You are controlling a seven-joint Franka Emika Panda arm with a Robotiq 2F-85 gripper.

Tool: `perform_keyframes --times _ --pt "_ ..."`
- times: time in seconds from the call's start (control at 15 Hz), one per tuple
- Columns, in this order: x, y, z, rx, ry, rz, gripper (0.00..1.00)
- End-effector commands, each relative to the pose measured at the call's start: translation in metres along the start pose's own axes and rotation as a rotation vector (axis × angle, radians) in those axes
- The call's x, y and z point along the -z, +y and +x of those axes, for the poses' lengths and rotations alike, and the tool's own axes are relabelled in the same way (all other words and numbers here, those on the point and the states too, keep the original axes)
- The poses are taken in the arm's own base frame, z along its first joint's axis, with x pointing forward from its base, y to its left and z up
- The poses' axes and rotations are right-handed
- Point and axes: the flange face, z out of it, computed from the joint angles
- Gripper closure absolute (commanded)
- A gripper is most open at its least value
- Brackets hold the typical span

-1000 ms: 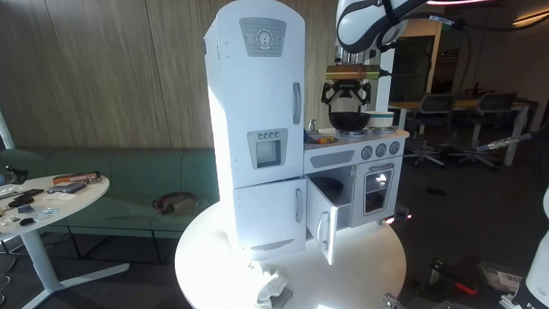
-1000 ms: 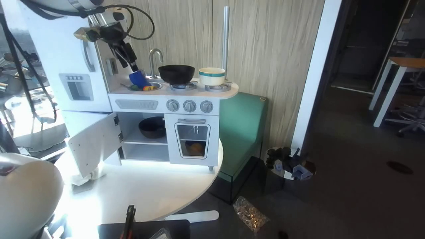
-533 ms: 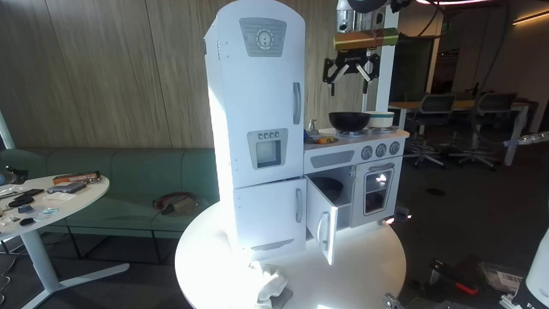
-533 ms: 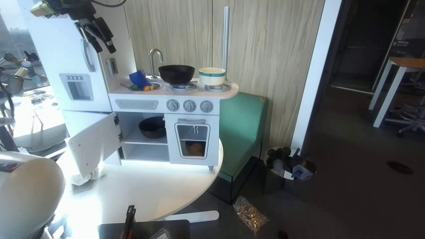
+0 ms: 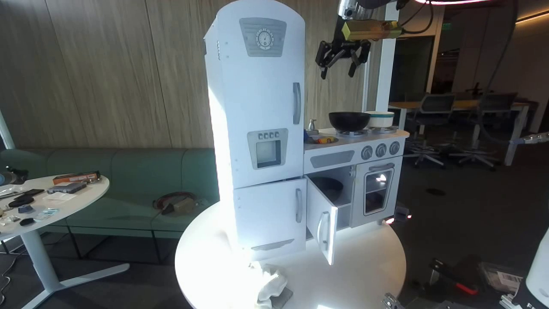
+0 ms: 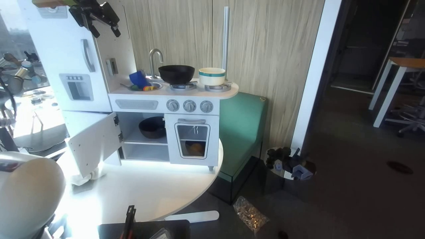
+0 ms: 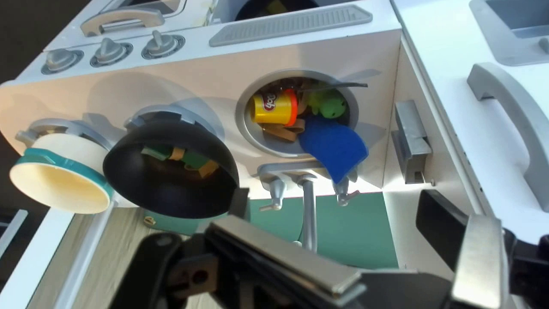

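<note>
Sink [image 7: 241, 112], upper middle of the wrist view: yellow tub [image 7: 271, 109], green toy [image 7: 332, 105], blue piece [image 7: 333, 146] jutting past the rim. Black bowl [image 7: 171, 193], left of centre: green and tan pieces [image 7: 195, 161]. Teal-banded pot [image 7: 70, 146], far left: cream interior. Pincer [image 5: 338, 74], upper right of an exterior view: spread.

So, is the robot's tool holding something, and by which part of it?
Nothing is held: the tool is open, with only air between its fingers.
</note>
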Motion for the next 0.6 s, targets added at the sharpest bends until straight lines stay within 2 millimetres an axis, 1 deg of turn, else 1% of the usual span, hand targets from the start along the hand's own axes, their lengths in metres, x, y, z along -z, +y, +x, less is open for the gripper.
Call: perform_keyframes --times 0.0,0.2,0.4,0.53 --pt "-0.003 0.003 0.004 0.009 0.007 0.004 0.00" --pt "-0.007 0.003 0.007 0.018 0.008 0.006 0.00" --pt "0.005 0.018 0.014 -0.025 0.076 -0.037 0.00" --pt "0.009 0.023 0.022 -0.007 0.175 -0.053 0.00"
